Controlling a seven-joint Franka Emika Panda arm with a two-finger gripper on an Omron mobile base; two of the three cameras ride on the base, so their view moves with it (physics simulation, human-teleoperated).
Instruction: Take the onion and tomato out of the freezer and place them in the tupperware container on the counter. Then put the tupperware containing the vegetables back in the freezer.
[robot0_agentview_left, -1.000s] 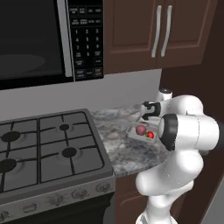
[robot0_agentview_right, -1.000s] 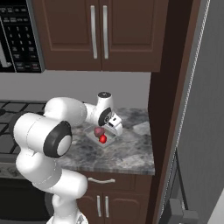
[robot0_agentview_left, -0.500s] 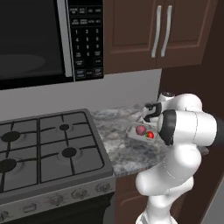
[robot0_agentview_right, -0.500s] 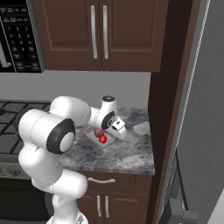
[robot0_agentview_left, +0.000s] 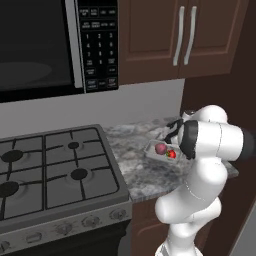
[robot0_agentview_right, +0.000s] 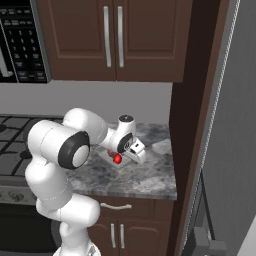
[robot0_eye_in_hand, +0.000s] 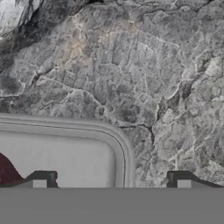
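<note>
The tupperware container sits on the marbled counter. In the hand view my gripper is open and straddles the tray's end wall, with one fingertip over the inside and the other over the stone. A sliver of the dull red onion shows at the tray's edge. In the left base view the onion and the glossy tomato lie side by side in the container. From the right, the tomato shows under my hand, with the gripper low over the tray. The freezer stands at the right.
A black gas stove adjoins the counter on the left, under a microwave. Dark brown wall cabinets hang above. A tall dark brown panel bounds the counter on the right, between it and the freezer.
My hand has shifted slightly down and toward the right end of the tray. The jaws stayed open, and the vegetables and tray did not move.
</note>
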